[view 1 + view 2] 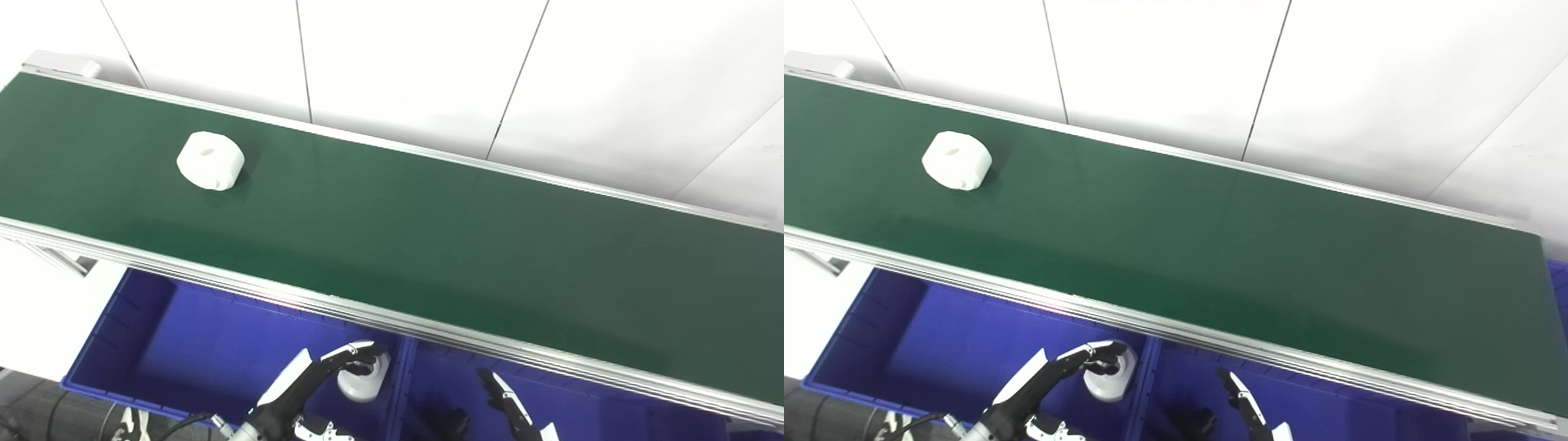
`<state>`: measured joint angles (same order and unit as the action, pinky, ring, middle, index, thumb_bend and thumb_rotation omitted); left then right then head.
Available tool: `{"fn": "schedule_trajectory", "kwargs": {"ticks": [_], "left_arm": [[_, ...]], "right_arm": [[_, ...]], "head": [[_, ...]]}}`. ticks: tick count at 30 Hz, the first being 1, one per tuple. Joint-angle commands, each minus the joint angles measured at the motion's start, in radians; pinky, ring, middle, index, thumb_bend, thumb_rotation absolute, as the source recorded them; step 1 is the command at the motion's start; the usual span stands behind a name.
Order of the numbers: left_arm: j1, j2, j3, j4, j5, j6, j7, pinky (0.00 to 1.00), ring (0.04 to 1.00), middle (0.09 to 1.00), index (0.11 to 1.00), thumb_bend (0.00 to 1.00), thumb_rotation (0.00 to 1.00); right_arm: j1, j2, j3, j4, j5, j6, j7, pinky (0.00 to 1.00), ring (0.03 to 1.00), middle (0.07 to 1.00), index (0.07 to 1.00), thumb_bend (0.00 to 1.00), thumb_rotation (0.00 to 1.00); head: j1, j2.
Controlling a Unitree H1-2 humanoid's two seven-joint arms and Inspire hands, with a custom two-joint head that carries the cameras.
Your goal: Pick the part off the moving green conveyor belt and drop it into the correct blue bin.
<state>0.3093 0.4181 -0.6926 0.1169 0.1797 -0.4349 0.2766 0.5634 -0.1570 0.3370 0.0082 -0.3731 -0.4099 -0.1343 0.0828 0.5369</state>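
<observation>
A white part is below the empty left hand in the blue bin; the right hand is open and empty.

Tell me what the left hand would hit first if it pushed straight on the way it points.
Likely the conveyor's near rail. The left hand, empty above a white part in the left bin, points up-right toward it; depth is unclear.

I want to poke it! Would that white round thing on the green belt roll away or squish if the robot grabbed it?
Probably no rolling: the white round plastic part lies flat on the green conveyor belt, hole facing up. It looks solid and stiff, so likely no squishing. Its smooth sides might be slightly slippery.
</observation>
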Motion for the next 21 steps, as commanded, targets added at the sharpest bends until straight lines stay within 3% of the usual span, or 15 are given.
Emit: {"fn": "schedule_trajectory", "kwargs": {"ticks": [1,15,18,21], "left_arm": [[-0.007,0.016,-0.004,-0.013,0.003,-0.035,0.026,0.72,0.804,0.849,0.825,0.85,0.38],[-0.015,0.027,-0.020,-0.022,-0.023,-0.035,0.051,0.70,0.789,0.833,0.810,0.86,0.39],[-0.001,0.029,0.001,-0.059,-0.066,-0.035,0.028,0.69,0.774,0.821,0.801,0.86,0.38],[0.028,0.010,0.077,-0.145,-0.159,-0.035,-0.058,0.65,0.752,0.809,0.794,0.87,0.36]], "right_arm": [[0.002,-0.002,0.007,-0.005,-0.005,-0.059,-0.022,0.83,0.881,0.892,0.876,0.61,0.38],[-0.015,0.004,0.010,0.018,0.002,-0.059,-0.019,0.77,0.858,0.877,0.868,0.63,0.40],[-0.019,0.004,0.014,0.025,0.001,-0.059,-0.025,0.78,0.859,0.877,0.867,0.63,0.41],[-0.024,0.004,0.017,0.025,-0.002,-0.059,-0.027,0.80,0.866,0.879,0.868,0.63,0.40]], "head": [[-0.004,-0.004],[-0.014,-0.034],[-0.015,-0.034],[-0.015,-0.038]]}}
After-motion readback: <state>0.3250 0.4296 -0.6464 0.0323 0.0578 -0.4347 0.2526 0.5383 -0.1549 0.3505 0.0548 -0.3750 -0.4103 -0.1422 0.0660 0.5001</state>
